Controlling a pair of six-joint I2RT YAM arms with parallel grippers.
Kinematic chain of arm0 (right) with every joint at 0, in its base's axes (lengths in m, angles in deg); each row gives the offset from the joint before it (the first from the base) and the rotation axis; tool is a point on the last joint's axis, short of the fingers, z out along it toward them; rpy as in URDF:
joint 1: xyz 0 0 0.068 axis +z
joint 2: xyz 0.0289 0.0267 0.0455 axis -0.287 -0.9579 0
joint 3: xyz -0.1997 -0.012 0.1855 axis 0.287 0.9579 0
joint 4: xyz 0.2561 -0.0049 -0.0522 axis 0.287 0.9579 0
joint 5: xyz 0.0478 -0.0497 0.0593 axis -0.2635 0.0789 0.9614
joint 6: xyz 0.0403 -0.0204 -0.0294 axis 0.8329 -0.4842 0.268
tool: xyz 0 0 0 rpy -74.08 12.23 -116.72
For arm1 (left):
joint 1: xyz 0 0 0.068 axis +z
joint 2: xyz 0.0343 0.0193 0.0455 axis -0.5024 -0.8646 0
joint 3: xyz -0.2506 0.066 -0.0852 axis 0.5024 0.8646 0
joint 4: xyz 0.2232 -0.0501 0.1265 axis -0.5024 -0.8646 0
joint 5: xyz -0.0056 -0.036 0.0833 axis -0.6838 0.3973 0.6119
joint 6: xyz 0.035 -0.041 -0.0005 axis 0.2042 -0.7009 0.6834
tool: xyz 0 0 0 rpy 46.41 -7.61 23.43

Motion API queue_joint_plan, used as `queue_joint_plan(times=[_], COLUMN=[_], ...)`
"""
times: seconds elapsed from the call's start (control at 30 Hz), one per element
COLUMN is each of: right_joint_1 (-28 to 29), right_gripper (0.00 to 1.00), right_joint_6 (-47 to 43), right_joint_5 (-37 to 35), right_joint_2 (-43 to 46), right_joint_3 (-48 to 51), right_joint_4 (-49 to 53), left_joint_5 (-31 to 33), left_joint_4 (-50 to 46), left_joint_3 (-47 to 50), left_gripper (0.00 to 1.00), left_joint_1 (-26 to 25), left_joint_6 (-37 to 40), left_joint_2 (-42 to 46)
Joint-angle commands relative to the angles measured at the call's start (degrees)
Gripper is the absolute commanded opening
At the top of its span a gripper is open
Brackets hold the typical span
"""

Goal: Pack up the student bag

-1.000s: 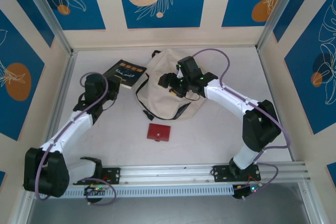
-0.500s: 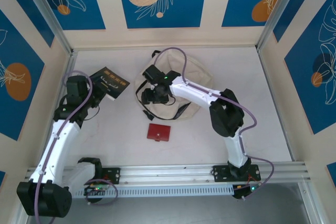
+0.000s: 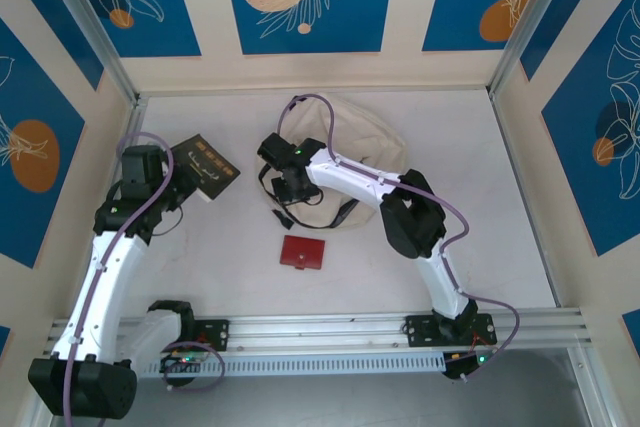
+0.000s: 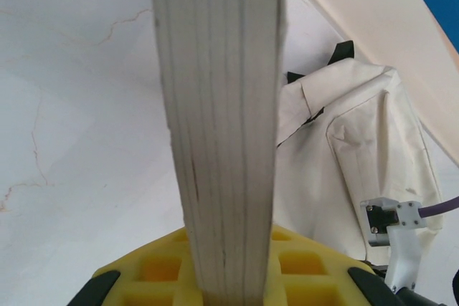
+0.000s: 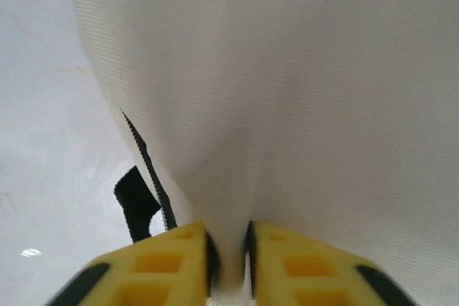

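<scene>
- The student bag (image 3: 365, 137) lies slumped on the table (image 3: 210, 257), in the far middle, a little right of centre
- It is cream, soft and rounded, with loose creases and no firm shape; black straps (image 3: 345, 212) trail out from its near edge and a black loop shows at its far left corner
- The left wrist view shows the bag (image 4: 358, 148) from the side: a flat stitched panel on its face, a folded flap at its left and a black strap end (image 4: 343, 49) poking up behind
- Up close in the right wrist view the fabric (image 5: 287, 91) is a fine, plain weave, with a black zipper line (image 5: 147, 163) running down its left edge and a black tab (image 5: 136, 209) beside it
- The right claw (image 3: 290, 187) sits at the bag's near left edge, its yellow pads (image 5: 179, 256) nearly closed, pinching a fold of the cream fabric (image 5: 228, 249)
- The left claw (image 3: 180, 187) stands well apart from the bag, near the left wall, clamped narrow on a dark book (image 3: 205, 165) with gold lettering
- The book's pale page edge (image 4: 222, 141) rises upright between the yellow pads (image 4: 301, 270)
- A red wallet (image 3: 302, 252) lies flat on the table, just in front of the bag and apart from both claws
</scene>
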Motion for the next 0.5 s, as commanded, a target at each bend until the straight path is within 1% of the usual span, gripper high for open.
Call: queue_joint_plan(times=[0.0,0.1,0.17,0.2,0.3,0.4,0.47], right_joint_1=[-0.1,-0.24,-0.59,-0.94,-2.53,-4.44,-5.59], right_gripper=[0.1,0.03,0.0,0.0,0.0,0.0,0.0], right_joint_6=[-0.3,-0.17,-0.08,-0.07,-0.51,-1.37,-2.57], right_joint_5=[-3.55,-5.42,-7.02,-7.56,-8.41,-7.71,-7.22], right_joint_2=[1.71,4.31,6.04,7.11,9.91,11.65,11.94], right_joint_3=[-0.74,0.51,0.6,0.61,-0.34,-2.9,-5.22], right_joint_4=[0.95,-0.66,-1.02,-1.18,-1.93,-2.13,-2.13], left_joint_5=[0.21,-0.95,-2.6,-3.9,-9.42,-16.72,-20.3], left_joint_4=[2.3,1.9,1.45,1.21,1.94,4.49,6.55], left_joint_3=[-2.14,-2.12,-2.25,-2.26,-0.9,2.21,4.07], left_gripper=[0.0,0.0,0.0,0.0,0.0,0.0,0.0], left_joint_1=[0.76,0.72,0.68,0.68,0.73,0.72,0.68], left_joint_6=[2.15,2.9,4.01,4.57,5.84,5.47,4.39], left_joint_2=[2.26,2.59,2.74,2.72,2.94,3.73,4.58])
